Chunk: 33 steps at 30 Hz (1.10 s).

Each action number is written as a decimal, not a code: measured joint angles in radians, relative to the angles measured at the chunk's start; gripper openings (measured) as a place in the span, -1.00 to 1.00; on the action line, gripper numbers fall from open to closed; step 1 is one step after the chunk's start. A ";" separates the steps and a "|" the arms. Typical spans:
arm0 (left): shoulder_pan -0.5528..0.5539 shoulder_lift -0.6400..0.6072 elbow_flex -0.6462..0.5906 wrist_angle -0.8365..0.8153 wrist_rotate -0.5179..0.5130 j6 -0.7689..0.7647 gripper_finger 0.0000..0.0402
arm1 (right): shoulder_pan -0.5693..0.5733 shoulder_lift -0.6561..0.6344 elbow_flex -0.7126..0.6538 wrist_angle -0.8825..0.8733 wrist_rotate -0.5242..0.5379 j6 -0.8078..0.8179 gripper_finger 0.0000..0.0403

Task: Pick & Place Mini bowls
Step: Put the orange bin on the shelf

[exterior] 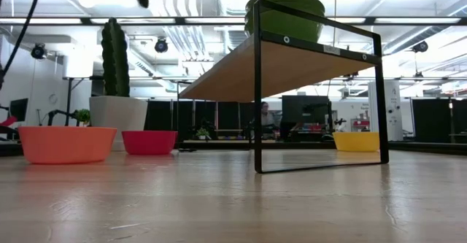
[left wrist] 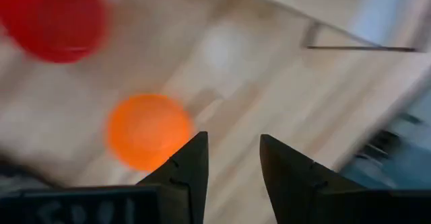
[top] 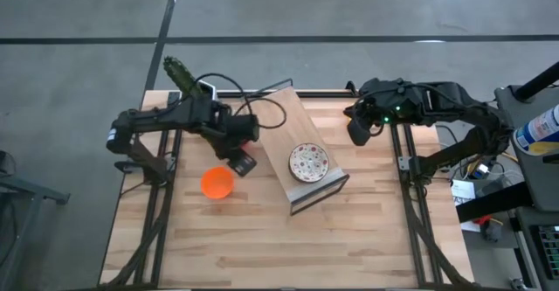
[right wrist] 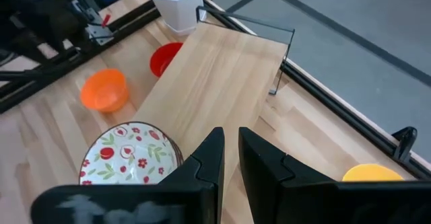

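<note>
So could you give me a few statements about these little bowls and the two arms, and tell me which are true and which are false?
1. The patterned bowl sits on top of the wooden shelf. True.
2. The orange bowl is on the shelf. False: it sits on the table.
3. The left gripper holds the orange bowl. False: it is open and empty.
4. The yellow bowl sits on the table. True.
5. The right gripper grips the red bowl. False: it holds nothing.
</note>
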 joint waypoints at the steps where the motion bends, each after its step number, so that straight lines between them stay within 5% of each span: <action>1: -0.013 -0.011 -0.011 0.000 -0.050 -0.017 -0.37 | 0.000 -0.004 0.000 0.001 0.000 -0.004 -0.79; 7: -0.054 -0.100 -0.158 0.003 -0.160 -0.081 -0.37 | -0.002 -0.018 0.000 0.006 0.028 -0.029 -0.79; 22: -0.034 -0.363 -0.851 0.243 -0.111 -0.119 -0.37 | -0.002 -0.016 0.000 0.009 0.061 0.073 -0.79; 33: -0.031 -0.380 -1.054 0.418 -0.077 -0.121 -0.37 | -0.002 -0.015 0.000 0.035 0.063 0.076 -0.79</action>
